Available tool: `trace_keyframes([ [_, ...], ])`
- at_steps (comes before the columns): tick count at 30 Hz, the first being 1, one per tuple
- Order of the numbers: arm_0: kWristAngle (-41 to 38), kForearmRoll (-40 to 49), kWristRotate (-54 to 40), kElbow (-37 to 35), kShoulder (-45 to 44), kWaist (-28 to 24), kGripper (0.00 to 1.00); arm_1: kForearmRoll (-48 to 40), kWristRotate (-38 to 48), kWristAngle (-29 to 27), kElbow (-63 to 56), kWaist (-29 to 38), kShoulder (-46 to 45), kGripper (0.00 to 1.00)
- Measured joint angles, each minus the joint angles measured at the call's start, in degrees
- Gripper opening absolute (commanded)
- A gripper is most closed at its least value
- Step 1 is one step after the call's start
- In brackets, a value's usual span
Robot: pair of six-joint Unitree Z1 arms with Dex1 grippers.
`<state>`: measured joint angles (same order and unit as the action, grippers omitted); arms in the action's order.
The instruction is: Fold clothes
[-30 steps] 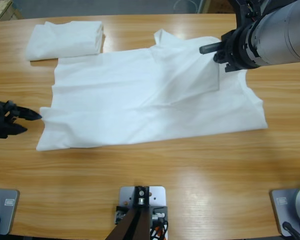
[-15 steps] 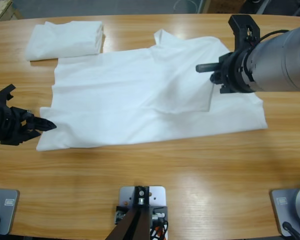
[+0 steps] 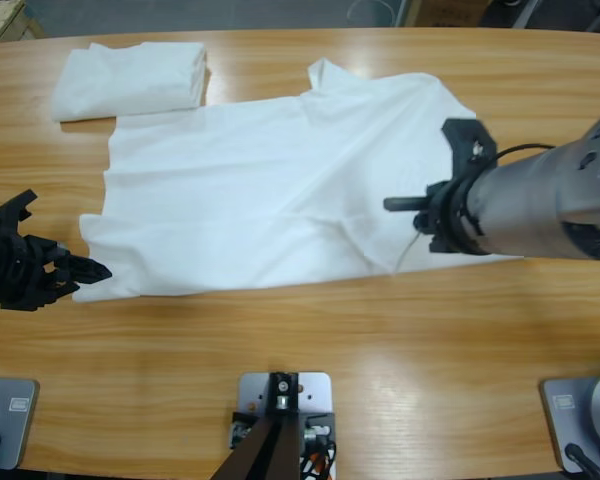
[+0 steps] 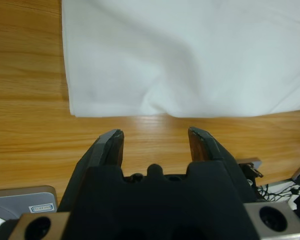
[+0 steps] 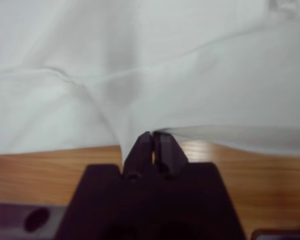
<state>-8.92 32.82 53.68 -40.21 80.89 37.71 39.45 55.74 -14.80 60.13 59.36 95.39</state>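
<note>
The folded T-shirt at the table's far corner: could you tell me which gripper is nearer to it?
Left. The left gripper hovers open at the spread T-shirt's hem corner, on the folded T-shirt's side; the right gripper pinches cloth across the table.

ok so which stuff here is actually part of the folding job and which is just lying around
In the job:
- spread-out white T-shirt, being folded
- right claw, shut on the shirt's cloth
- left claw, open, just short of the shirt's corner

Lying about:
- folded white T-shirt at the table's far left, untouched
</note>
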Motion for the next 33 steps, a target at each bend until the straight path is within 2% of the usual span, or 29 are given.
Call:
trace_keyframes([
  [3,0.0,0.0,0.03,0.41,0.0,0.07,0.508,0.01,1.79,1.18,-0.02,0.11,1.6,0.0],
  [4,0.0,0.0,0.03,0.58,0.0,0.07,0.508,0.01,2.11,1.22,-0.02,0.11,1.86,0.249],
  [5,0.0,0.0,0.08,0.68,0.0,0.1,0.508,0.01,2.36,1.22,-0.02,0.11,2.13,0.586],
  [6,0.0,0.0,0.18,0.75,0.0,0.22,0.508,0.01,2.63,1.23,-0.02,0.11,2.41,0.805],
  [7,0.0,0.0,0.28,0.8,0.0,0.36,0.508,0.01,2.92,1.44,-0.02,0.11,2.65,0.958],
  [8,0.0,0.0,0.39,0.82,0.0,0.51,0.508,0.01,3.1,1.8,-0.02,0.11,2.71,0.999],
  [9,0.0,0.0,0.54,0.82,0.0,0.67,0.508,0.02,3.22,2.16,-0.02,0.11,2.71,1.0],
  [14,0.0,-0.12,0.81,0.83,0.0,1.4,0.514,3.06,3.38,2.6,0.01,0.12,1.9,0.982],
  [15,0.0,-0.16,0.82,0.84,0.0,1.48,0.555,3.94,3.38,2.6,0.09,0.14,1.33,0.878],
  [17,0.0,-0.26,0.91,1.03,0.0,1.59,0.593,6.1,3.38,2.6,0.86,0.42,-0.58,0.516],
  [18,0.0,-0.28,0.95,1.1,0.0,1.63,0.647,7.24,3.37,2.6,1.4,0.59,-1.33,0.467],
  [19,0.0,-0.31,0.95,1.17,0.0,1.63,0.709,8.15,3.35,2.6,1.72,0.7,-1.99,0.298],
  [20,0.0,-0.32,0.95,1.23,0.0,1.63,0.799,8.94,3.23,2.6,1.81,0.73,-2.52,0.036],
  [21,0.0,-0.38,0.95,1.28,0.01,1.64,0.853,9.51,2.79,2.6,1.81,0.77,-2.96,0.0],
  [23,0.0,-0.89,0.94,1.28,0.21,1.64,0.915,10.07,1.09,2.58,1.85,0.77,-3.69,0.0],
  [26,0.0,-1.48,-0.14,1.21,1.62,1.64,0.904,10.17,-4.35,2.06,1.92,-1.23,-5.47,0.0],
  [30,0.0,-1.48,-2.22,1.15,2.97,1.64,0.908,7.43,-12.09,1.24,1.34,-9.96,-6.82,0.0],
  [33,0.0,-1.48,-3.32,1.16,2.99,1.68,0.908,4.96,-18.38,3.75,0.7,-16.81,-7.37,0.0],
])
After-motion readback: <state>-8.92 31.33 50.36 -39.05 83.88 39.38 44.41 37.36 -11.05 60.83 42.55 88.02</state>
